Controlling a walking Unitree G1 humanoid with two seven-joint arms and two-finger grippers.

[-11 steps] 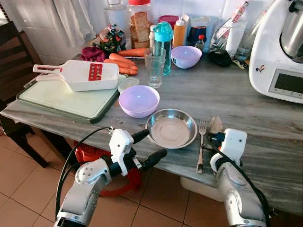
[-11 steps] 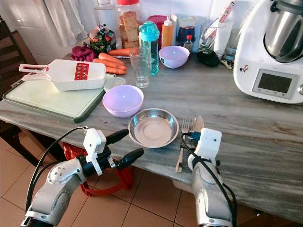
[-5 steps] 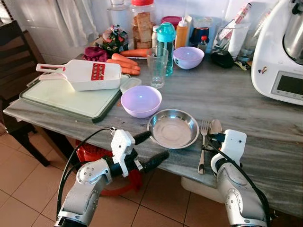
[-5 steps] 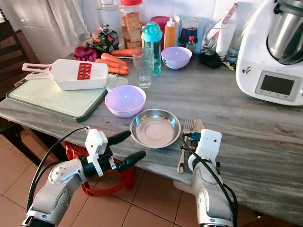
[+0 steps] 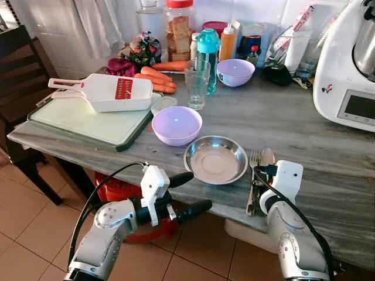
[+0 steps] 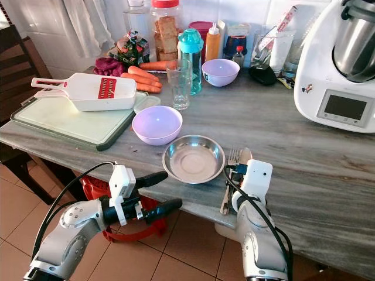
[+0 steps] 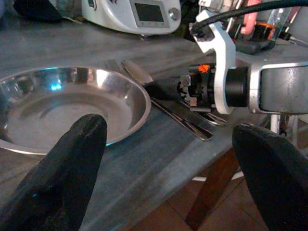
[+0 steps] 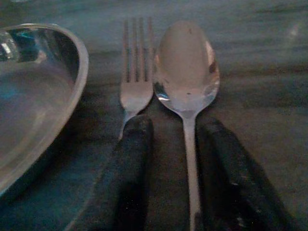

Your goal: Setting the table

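A round steel plate (image 5: 215, 159) lies near the table's front edge. Just to its right a fork (image 5: 254, 158) and a spoon (image 5: 267, 157) lie side by side, heads pointing away from me. My right gripper (image 8: 175, 124) rests low on the table, open. Its two fingers (image 8: 132, 159) straddle the spoon's handle (image 8: 191, 159), and one finger lies over the fork's handle. My left gripper (image 5: 196, 190) hangs open with nothing in it, in front of the table edge and slightly above table height, pointing toward the plate (image 7: 57, 106).
Behind the plate are a purple bowl (image 5: 176, 124) and a drinking glass (image 5: 196, 85). A cutting board (image 5: 88, 120) carries a white slicer (image 5: 111, 92) at the left. Carrots, bottles and jars line the back. A white kitchen machine (image 5: 351, 76) stands at the right, a dark chair (image 5: 20, 76) at the left.
The camera has shifted slightly. My left gripper has stayed at about the same height. My right gripper stays at the cutlery, and the spoon now lies flat beside the fork.
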